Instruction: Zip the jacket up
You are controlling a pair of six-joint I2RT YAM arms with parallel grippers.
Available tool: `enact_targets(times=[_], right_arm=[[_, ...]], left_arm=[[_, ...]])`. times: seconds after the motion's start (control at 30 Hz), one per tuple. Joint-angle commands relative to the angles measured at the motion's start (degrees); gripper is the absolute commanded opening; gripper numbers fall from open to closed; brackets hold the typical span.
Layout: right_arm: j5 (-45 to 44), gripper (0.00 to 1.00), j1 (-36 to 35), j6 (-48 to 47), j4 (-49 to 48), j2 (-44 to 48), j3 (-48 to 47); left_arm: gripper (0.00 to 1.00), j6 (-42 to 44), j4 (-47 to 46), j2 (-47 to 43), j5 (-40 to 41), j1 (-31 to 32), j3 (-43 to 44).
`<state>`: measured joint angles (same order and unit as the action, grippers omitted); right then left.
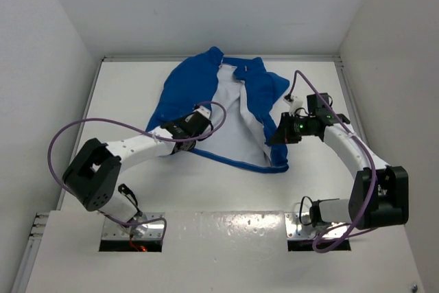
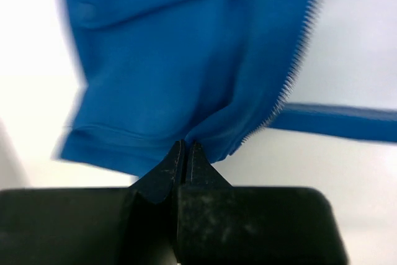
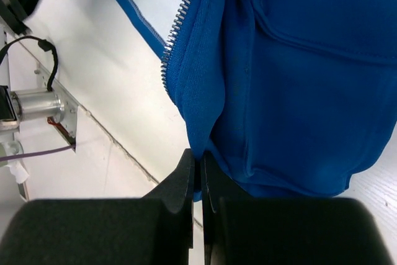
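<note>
Jacket [image 1: 184, 94]: royal blue with the white lining exposed, laid open on the white tabletop [image 1: 123, 101], collar toward the far edge. Zipper teeth [image 2: 296, 66]: unjoined, with the two front panels spread apart. Left hand [image 2: 186, 152]: clamped tight, with a fold of blue fabric pinched at the lower edge of one panel, just beside the teeth. Right hand [image 3: 198, 161]: clamped tight, with blue fabric of the other panel pinched near its hem.
</note>
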<state>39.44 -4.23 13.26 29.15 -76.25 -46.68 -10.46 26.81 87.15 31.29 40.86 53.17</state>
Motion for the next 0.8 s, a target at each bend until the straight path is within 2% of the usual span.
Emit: enact_targets(times=[0.0,0.07,0.17,0.23,0.27,0.37,0.43,0.6,0.77], right_arm=[[0.2,0.00,0.4,-1.2,-0.6,1.8,0.1],[0.2,0.00,0.4,-1.4,-0.5,1.8,0.1],[0.3,0.00,0.4,-1.4,-0.6,1.5,0.2],[0.3,0.00,0.3,-1.0,-0.8,0.9,0.1],[0.3,0.00,0.3,-1.3,-0.6,0.8,0.0],[0.3,0.00,0.4,-1.6,-0.2,0.6,-0.8],[0.2,0.00,0.3,-1.6,-0.2,0.9,-0.9],[-0.2,0.00,0.3,-1.4,-0.1,1.9,-0.1],[-0.6,0.00,0.4,-2.1,0.8,2.7,-0.1]], left_arm=[[0.00,4.8,-2.3,-3.5,16.3,-2.0,0.1],[0.00,7.5,-6.6,-4.3,20.6,-3.9,-1.7],[0.00,11.2,-9.4,-4.3,22.1,-5.0,-3.2],[0.00,11.9,-10.2,-3.7,18.9,-5.0,-3.2],[0.00,11.9,-9.6,-3.7,13.3,-5.0,-3.2],[0.00,11.3,-7.8,-5.0,4.5,-4.0,-3.8],[0.00,10.6,-7.8,-4.5,4.5,-2.8,-3.8],[0.00,7.7,-8.4,0.6,10.7,-2.0,-3.3],[0.00,9.2,-8.4,-0.7,2.3,-3.6,-3.9]])
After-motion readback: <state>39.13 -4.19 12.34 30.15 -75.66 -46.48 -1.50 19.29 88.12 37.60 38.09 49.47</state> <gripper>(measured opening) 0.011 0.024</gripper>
